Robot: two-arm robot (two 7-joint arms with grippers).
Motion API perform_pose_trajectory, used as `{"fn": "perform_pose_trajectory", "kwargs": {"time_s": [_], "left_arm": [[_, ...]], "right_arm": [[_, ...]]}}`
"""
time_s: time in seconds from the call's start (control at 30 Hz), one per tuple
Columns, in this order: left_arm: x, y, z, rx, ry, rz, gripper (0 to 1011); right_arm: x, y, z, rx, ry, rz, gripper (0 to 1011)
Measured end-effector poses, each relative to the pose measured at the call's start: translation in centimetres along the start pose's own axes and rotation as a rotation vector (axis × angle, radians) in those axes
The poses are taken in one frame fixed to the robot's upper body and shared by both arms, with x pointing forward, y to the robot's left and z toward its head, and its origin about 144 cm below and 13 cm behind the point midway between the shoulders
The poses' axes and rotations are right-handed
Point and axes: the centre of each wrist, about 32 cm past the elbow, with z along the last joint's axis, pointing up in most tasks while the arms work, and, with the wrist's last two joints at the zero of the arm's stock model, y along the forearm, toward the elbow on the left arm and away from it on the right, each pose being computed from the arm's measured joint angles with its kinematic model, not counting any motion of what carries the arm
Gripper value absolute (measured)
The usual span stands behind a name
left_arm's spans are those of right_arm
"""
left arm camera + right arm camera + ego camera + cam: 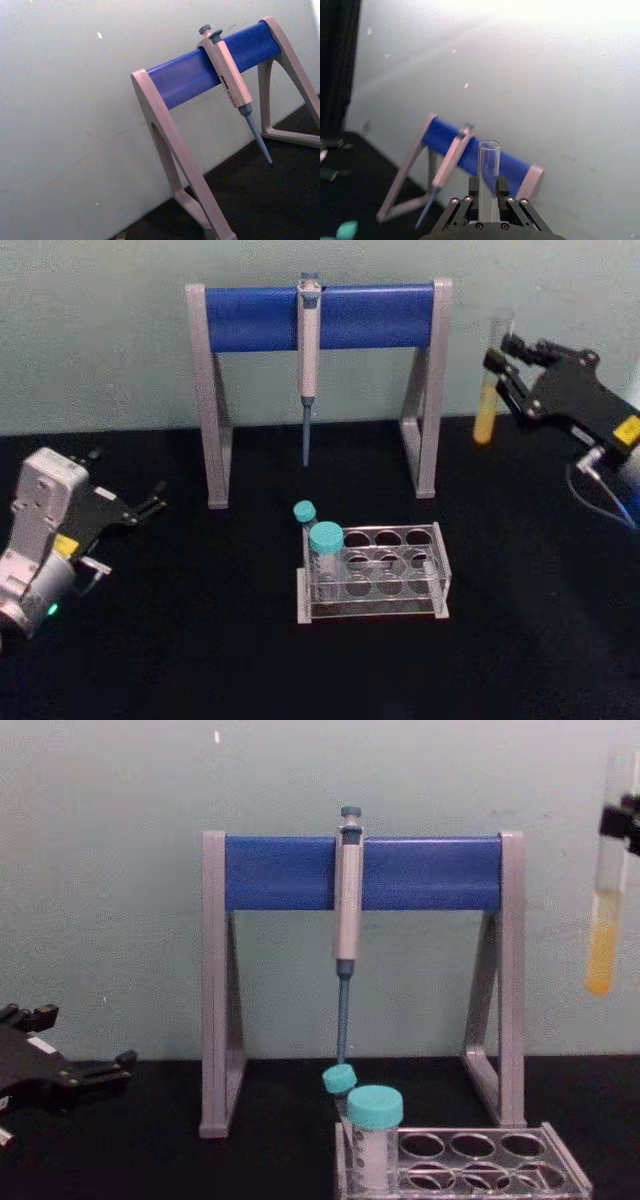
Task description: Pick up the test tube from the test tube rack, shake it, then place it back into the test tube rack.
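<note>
Right gripper (497,360): raised high at the right, well above the worktop (200,650) and level with the blue bar of the pipette stand (250,318).
Right jaws: closed on the test tube (487,400), pinching it near its upper end; the right wrist view showed the open rim poking up above the two fingers (476,186).
Test tube: upright in the air, hanging below the jaws, out of the test tube rack (372,615) and well to the right of it; yellow-orange liquid sat in its lower part, seen against the pale wall (120,870).
Test tube rack: on the worktop in front of the stand; two teal-capped tubes (326,538) stood at its left end, the other holes open.
Left gripper (155,502): low at the left edge, near the worktop, well apart from the rack.
Left jaws: wide open with nothing between them, though the angle was poor.
Pipette (309,330): hanging from the middle of the blue bar, tip pointing down.
</note>
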Motion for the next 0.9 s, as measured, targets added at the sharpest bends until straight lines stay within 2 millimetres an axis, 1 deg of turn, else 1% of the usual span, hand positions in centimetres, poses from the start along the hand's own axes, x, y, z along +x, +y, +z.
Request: {"fn": "perform_pose_trajectory", "kwargs": {"time_s": [0.1,0.13,0.2,0.27,0.37,0.4,0.57,0.63,0.67,0.77,0.8,0.9], "left_arm": [[0.0,0.0,0.0,0.0,0.0,0.0,1001],[0.0,0.0,0.0,0.0,0.0,0.0,1001],[0.0,0.0,0.0,0.0,0.0,0.0,1001],[0.0,0.0,0.0,0.0,0.0,0.0,1001],[0.0,0.0,0.0,0.0,0.0,0.0,1001],[0.0,0.0,0.0,0.0,0.0,0.0,1002],[0.0,0.0,0.0,0.0,0.0,0.0,1001],[0.0,0.0,0.0,0.0,0.0,0.0,1001],[0.0,0.0,0.0,0.0,0.0,0.0,1001],[0.0,0.0,0.0,0.0,0.0,0.0,1001],[0.0,0.0,0.0,0.0,0.0,0.0,1001],[0.0,0.0,0.0,0.0,0.0,0.0,1001]], "right_arm": [[-0.9,1.4,-0.1,0.052,0.04,-0.053,220],[-0.9,1.4,-0.1,0.052,0.04,-0.053,220],[-1.7,2.2,-0.2,0.092,0.099,-0.06,220],[-2.3,2.6,-0.4,0.122,0.162,-0.038,220],[-2.8,2.7,-0.6,0.144,0.248,0.019,220],[-2.9,2.5,-0.6,0.15,0.288,0.057,220],[-2.5,1.7,-0.8,0.133,0.358,0.152,220],[-2.0,0.9,-0.7,0.097,0.369,0.195,220],[-1.8,0.3,-0.7,0.07,0.36,0.212,220],[-1.3,-0.5,-0.5,0.024,0.318,0.227,220],[-1.0,-1.0,-0.4,-0.01,0.281,0.224,220],[-0.8,-1.5,-0.3,-0.051,0.224,0.196,220]]}}
